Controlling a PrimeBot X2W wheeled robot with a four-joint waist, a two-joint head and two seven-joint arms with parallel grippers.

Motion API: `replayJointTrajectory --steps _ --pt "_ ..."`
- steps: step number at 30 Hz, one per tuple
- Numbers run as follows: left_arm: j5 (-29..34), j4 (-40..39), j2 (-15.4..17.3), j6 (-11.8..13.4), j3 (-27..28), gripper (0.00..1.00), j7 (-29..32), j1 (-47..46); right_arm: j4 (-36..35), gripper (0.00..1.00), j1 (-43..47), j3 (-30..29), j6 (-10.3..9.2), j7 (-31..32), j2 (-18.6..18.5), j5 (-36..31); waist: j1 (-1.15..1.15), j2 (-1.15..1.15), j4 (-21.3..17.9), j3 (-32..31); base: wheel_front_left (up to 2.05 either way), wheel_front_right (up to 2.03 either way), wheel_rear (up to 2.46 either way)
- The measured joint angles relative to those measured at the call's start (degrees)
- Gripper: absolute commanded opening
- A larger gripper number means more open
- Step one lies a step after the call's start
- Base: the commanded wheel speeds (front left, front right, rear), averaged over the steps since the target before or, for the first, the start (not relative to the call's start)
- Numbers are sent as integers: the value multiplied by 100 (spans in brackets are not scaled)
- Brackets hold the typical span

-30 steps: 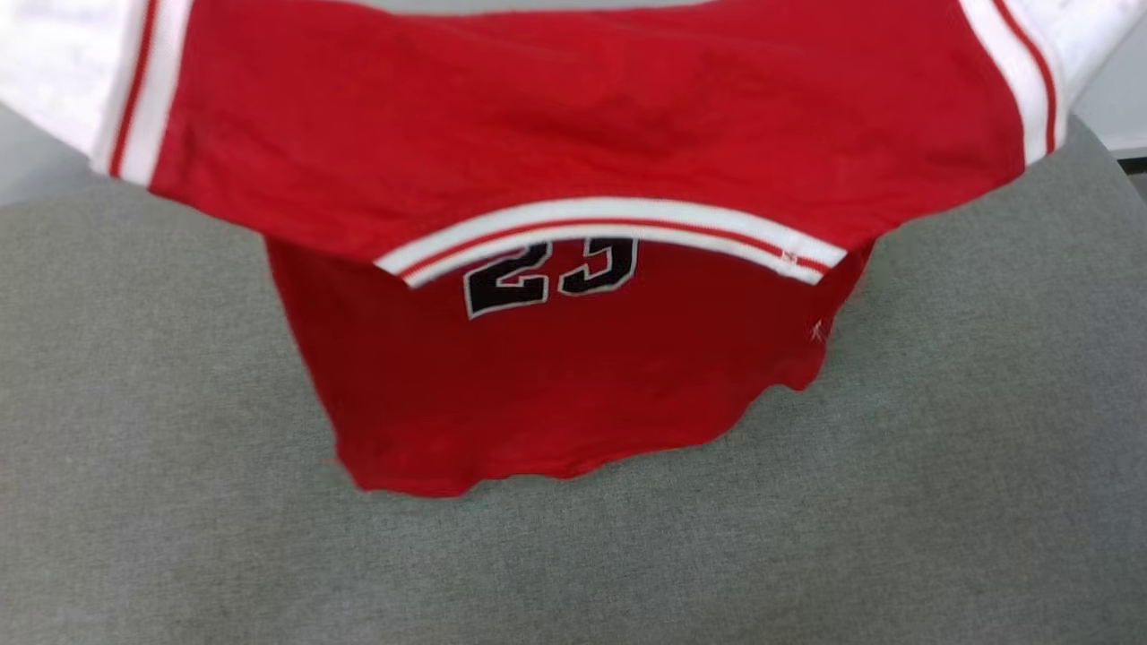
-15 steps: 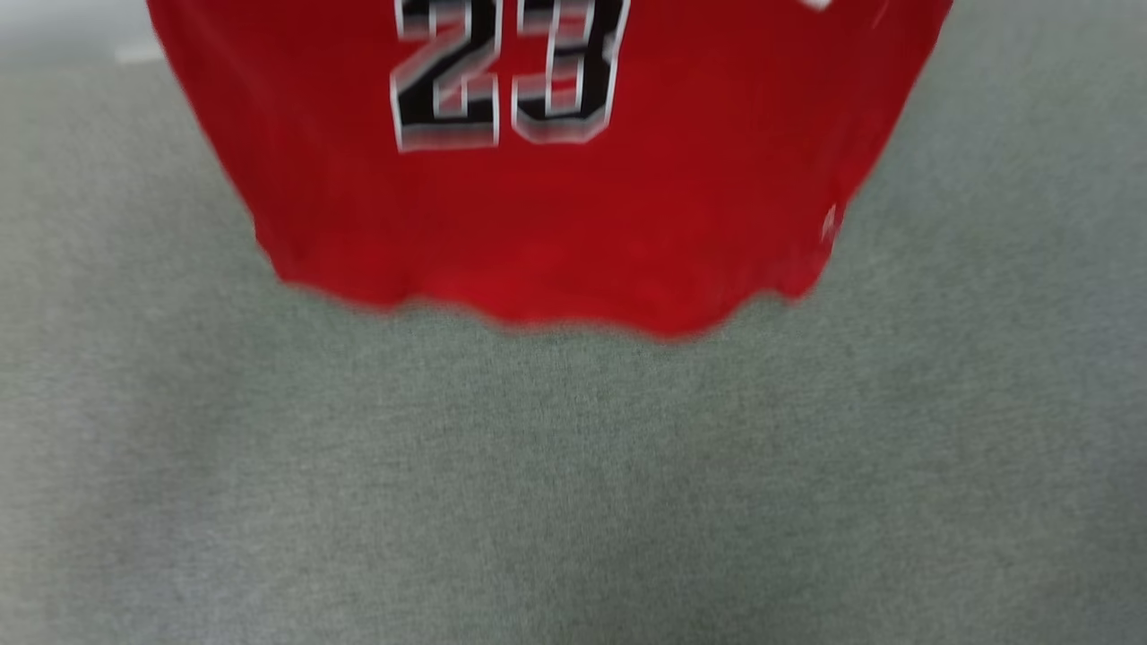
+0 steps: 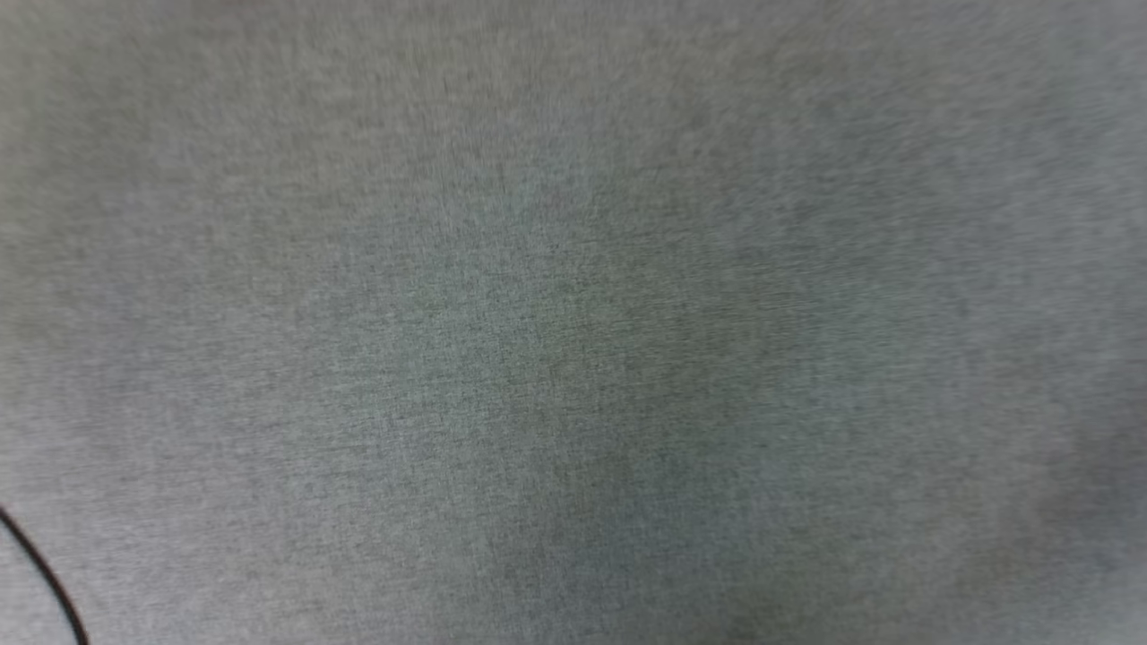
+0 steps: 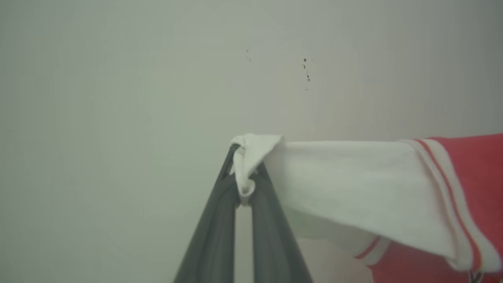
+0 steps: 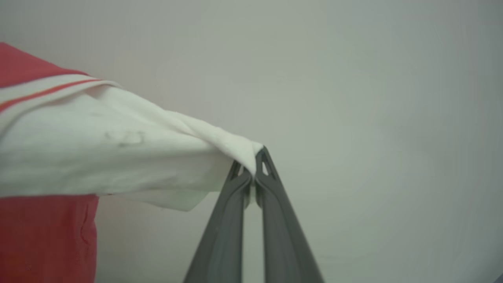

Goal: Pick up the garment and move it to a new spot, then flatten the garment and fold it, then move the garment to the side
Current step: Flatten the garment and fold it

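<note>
Surface of grey woven cloth spreads blurred across the head view. It is bare of red where a second ago the garment hung over its middle with the 23 showing. The whole picture has slid, so the camera has swung, and this is not proof that the shirt itself travelled. A pale wall backs both wrist views, which suggests the arms are raised. The garment is off the surface, stretched in the air between the two arms, its red body sagging below the striped trim. Which edge of the surface it hangs over cannot be told. One white sleeve is pulled taut to the left tool, which is clenched on a bunched fold at the cuff. The second white sleeve runs to the right tool, likewise pinched tight on its tip. A thin dark line curves toward the surface's near left corner. By my reading the pick-up is done and the carry is under way, with laying down, flattening and folding still ahead.
</note>
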Motion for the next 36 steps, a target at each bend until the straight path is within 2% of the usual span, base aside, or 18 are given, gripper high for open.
replayJointTrajectory --steps 6,7,9,10,12,18,25,29,36 --pt "141 1174 -358 8 -197 0 -681 -628 915 0 -578 -34 0 -504 259 -369 0 0 132 529 0 0 0" --pt "103 1718 -476 -71 -248 0 -969 -630 1310 0 -583 0 1 -690 420 -435 1 0 242 635 0 0 0" --pt "84 1982 -474 -138 -297 0 -1133 -588 1503 0 -521 67 1 -812 490 -446 0 0 293 662 0 0 0" --pt "90 2316 -456 -213 -409 0 -1411 -210 1795 0 -211 142 0 -1007 592 -453 0 0 325 607 0 0 0" --pt "74 2481 -506 -258 -487 0 -1574 153 1968 0 66 316 0 -1082 612 -452 0 0 339 528 0 0 0" --pt "25 2757 -619 -347 -772 0 -2082 1397 2403 0 970 704 0 -1121 614 -169 0 0 400 169 0 0 0" --pt "-188 2764 -593 -388 -903 0 -2236 3200 2662 0 2228 1344 0 -894 510 603 -1 0 461 -489 0 0 0" --pt "-354 2679 -422 -397 -951 0 -2030 4236 2618 0 2958 1755 1 -655 308 1146 -1 0 504 -931 0 0 0" --pt "-653 2105 -68 -445 -1092 0 -1538 5784 2417 0 3908 1972 2 -209 -4 1930 -2 0 577 -1700 0 0 0"
